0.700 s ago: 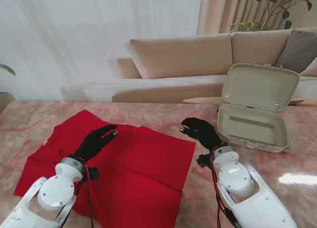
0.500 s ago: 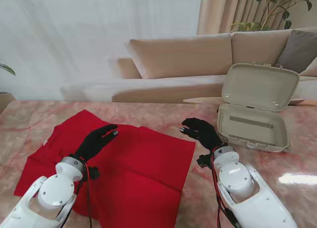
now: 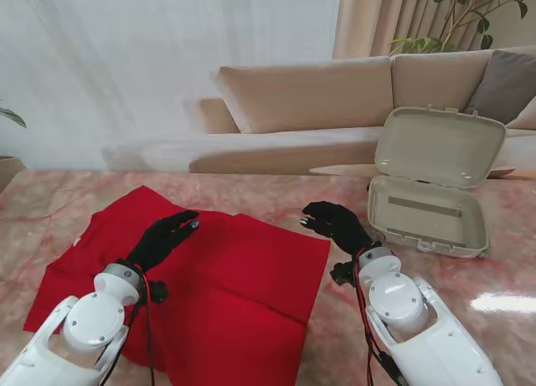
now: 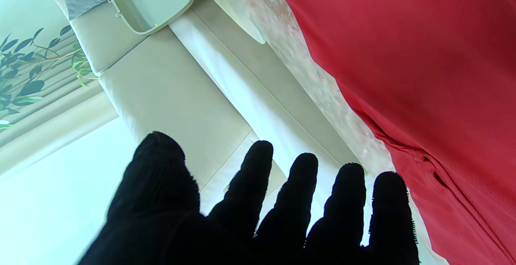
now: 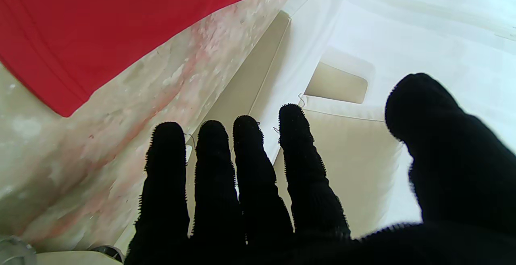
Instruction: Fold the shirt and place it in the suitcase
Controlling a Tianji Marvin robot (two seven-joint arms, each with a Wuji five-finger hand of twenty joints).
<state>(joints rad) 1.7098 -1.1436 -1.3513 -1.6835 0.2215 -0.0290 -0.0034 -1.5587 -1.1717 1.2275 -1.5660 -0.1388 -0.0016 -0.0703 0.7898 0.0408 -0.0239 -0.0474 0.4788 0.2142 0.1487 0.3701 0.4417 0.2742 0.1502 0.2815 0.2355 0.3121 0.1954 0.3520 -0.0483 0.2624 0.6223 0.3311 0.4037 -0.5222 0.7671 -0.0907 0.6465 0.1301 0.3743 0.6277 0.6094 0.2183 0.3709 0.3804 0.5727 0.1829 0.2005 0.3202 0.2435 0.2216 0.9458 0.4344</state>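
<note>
we hold the left hand [image 3: 164,239] above the shirt [image 3: 234,285], fingers spread wide and holding nothing; the left wrist view shows all five fingers [image 4: 260,184] apart with red cloth, sofa and the open suitcase past them. we judge this pose to be a hover before a grasp, since no cloth is pinched. the right hand [image 3: 335,223] hangs just beside the shirt's right edge, over bare table [image 3: 352,344], between the shirt and the suitcase [image 3: 431,193]. its four fingers [image 5: 242,164] lie side by side and extended, thumb set apart, and it holds nothing. we judge that each hand is stationed on its own side so that the two can take opposite parts of the cloth. the shirt lies mostly flat on the table, to the left and nearer to us than the suitcase, with one section already overlapped on the side nearer to us; it does not look folded small enough to pack. the suitcase stands at the right, well apart from the shirt, lid raised and leaning back. its lower tray is exposed, and we see nothing packed in it. the open lid leaves the tray ready to receive the shirt from above.
</note>
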